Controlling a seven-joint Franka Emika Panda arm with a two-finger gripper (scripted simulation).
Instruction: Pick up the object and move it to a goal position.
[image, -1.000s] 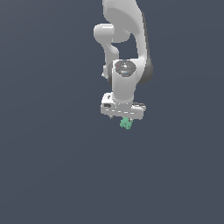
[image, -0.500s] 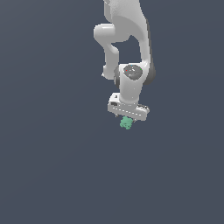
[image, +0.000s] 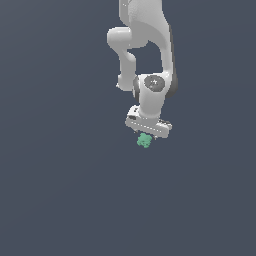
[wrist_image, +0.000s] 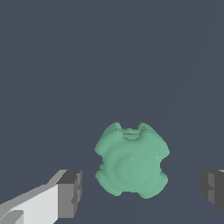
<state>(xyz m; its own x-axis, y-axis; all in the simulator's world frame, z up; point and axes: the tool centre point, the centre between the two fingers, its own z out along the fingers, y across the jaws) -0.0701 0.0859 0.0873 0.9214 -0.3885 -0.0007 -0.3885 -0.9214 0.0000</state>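
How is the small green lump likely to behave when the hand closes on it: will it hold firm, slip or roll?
The green lump looks rigid, so it probably won't squash. Its notched, rounded outline may let it twist or slip between the fingers. Being small beside the hand, it is likely light.

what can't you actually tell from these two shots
- Exterior view: the white gripper body hides its fingertips, so contact with the small lumpy teal-green object is unreadable.
- Wrist view: of the two dark finger pads, only the right one is cut off by the frame edge; they stand apart from the object.
- No goal marker shows in either view.
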